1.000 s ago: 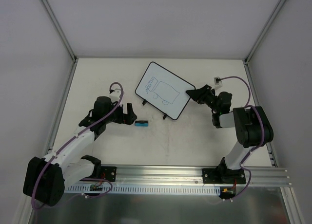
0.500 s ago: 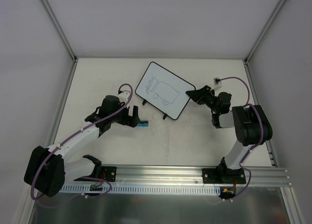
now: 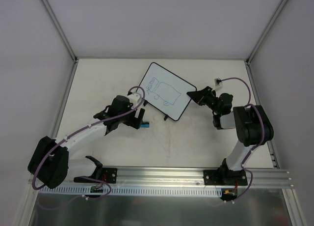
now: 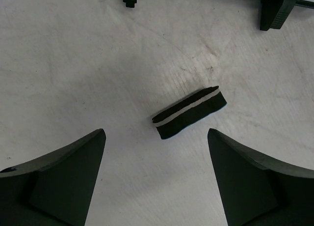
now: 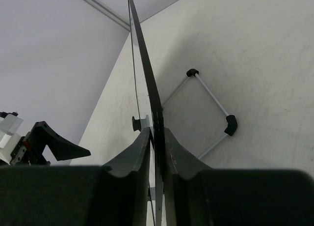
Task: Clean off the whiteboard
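Note:
The whiteboard (image 3: 166, 92) stands tilted on its two black feet at the table's middle back, with blue scribbles on its face. My right gripper (image 3: 193, 95) is shut on its right edge; in the right wrist view the thin black rim (image 5: 147, 78) runs between the fingers (image 5: 132, 157). The small blue-and-black eraser (image 3: 145, 125) lies flat on the table in front of the board. My left gripper (image 3: 141, 119) is open just above it; in the left wrist view the eraser (image 4: 189, 112) lies ahead of the spread fingertips (image 4: 88, 147).
A small white camera (image 3: 218, 80) with a purple cable sits on my right wrist. Aluminium frame posts line both table sides. The board's wire foot stand (image 5: 211, 100) rests on the table behind the board.
My left arm has moved right toward the eraser, from well left of it to directly over it. The right gripper and the whiteboard have stayed still.

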Motion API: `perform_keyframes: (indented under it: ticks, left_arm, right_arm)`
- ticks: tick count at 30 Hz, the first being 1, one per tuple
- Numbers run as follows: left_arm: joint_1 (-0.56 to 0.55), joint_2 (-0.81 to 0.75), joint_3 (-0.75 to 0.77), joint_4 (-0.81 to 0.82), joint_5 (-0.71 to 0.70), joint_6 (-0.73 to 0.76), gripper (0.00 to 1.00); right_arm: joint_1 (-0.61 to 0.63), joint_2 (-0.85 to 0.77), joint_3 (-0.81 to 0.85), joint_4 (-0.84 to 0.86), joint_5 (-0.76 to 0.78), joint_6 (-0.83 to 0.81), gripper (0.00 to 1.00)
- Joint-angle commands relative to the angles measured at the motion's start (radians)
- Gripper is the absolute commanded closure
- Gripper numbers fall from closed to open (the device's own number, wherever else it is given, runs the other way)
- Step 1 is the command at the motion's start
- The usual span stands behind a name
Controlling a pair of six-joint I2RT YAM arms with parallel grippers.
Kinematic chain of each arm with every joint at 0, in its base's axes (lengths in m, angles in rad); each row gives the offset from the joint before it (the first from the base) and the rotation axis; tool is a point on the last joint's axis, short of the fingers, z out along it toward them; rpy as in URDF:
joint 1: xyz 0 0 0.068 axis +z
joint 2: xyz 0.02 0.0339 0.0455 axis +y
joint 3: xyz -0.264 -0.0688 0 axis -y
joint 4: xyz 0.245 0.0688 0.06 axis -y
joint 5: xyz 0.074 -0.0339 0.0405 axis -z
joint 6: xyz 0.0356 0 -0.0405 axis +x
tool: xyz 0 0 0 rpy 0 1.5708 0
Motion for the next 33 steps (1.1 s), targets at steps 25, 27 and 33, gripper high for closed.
perform_keyframes:
  ticks: [25, 27, 33]
  left_arm:
    - [-0.074, 0.225, 0.188, -0.08, 0.321, 0.445, 0.26]
    - [-0.075, 0.251, 0.201, -0.096, 0.313, 0.443, 0.26]
    - [-0.074, 0.346, 0.257, -0.144, 0.255, 0.425, 0.37]
  right_arm:
    - [-0.006, 0.034, 0.034, 0.038, -0.038, 0.003, 0.88]
    - [-0.007, 0.035, 0.036, 0.038, -0.036, 0.003, 0.88]
    - [-0.006, 0.032, 0.031, 0.038, -0.034, 0.002, 0.88]
